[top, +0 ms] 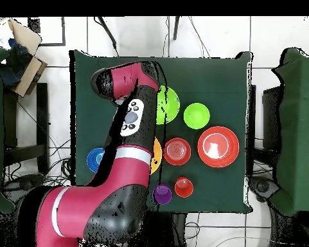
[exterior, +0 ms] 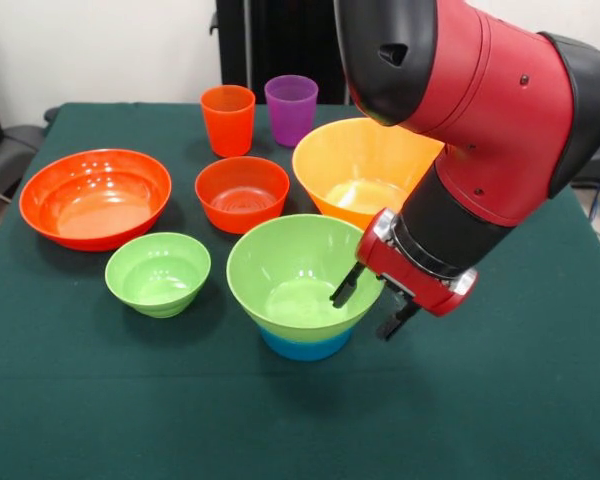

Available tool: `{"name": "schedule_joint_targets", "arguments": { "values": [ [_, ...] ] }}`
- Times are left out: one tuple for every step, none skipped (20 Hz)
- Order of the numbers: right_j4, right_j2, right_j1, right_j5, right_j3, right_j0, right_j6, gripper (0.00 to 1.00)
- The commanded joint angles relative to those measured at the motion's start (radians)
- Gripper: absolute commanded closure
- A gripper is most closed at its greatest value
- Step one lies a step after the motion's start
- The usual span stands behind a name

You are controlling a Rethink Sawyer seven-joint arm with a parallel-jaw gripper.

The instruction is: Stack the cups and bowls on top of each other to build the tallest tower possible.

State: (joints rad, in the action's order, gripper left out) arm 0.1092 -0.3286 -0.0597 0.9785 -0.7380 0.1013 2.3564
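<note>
A large light green bowl (exterior: 298, 272) (top: 169, 105) sits nested on a light blue bowl (exterior: 306, 346), forming the low tower near the table's middle. My gripper (exterior: 372, 305) is open and straddles this green bowl's right rim, one finger inside and one outside. Beside it stand a small green bowl (exterior: 158, 272) (top: 196, 116), a medium red-orange bowl (exterior: 242, 192) (top: 176, 151), a large red-orange bowl (exterior: 95, 197) (top: 217, 146) and a yellow-orange bowl (exterior: 355, 170) (top: 157, 154) partly behind the arm. An orange-red cup (exterior: 228, 119) (top: 184, 187) and a purple cup (exterior: 291, 108) (top: 162, 193) stand upright behind them.
A blue bowl (top: 95, 159) lies on the far side of the arm in the overhead view, partly covered by it. The green table cloth (exterior: 500, 400) stretches bare toward the front edge. Other cloth-covered tables stand to the left and right of the table.
</note>
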Motion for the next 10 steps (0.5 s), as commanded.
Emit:
{"name": "schedule_joint_targets", "arguments": {
  "values": [
    [0.001,0.105,-0.037,-0.051,-0.072,0.002,-0.035,0.0],
    [-0.003,0.109,-0.047,-0.043,-0.076,0.003,-0.043,0.0],
    [-0.004,0.109,-0.056,-0.032,-0.076,0.006,-0.05,0.0],
    [-0.004,0.106,-0.064,-0.021,-0.077,0.009,-0.053,0.0],
    [-0.001,0.102,-0.072,-0.018,-0.083,0.013,-0.054,0.0],
    [0.0,0.1,-0.08,-0.009,-0.086,0.015,-0.061,0.0],
    [0.001,0.098,-0.089,-0.002,-0.091,0.017,-0.066,0.0],
    [0.002,0.098,-0.096,0.003,-0.095,0.017,-0.071,0.0],
    [-0.002,0.102,-0.105,0.005,-0.105,0.017,-0.074,0.0],
    [-0.006,0.108,-0.11,0.007,-0.11,0.015,-0.077,0.0]
  ]
}}
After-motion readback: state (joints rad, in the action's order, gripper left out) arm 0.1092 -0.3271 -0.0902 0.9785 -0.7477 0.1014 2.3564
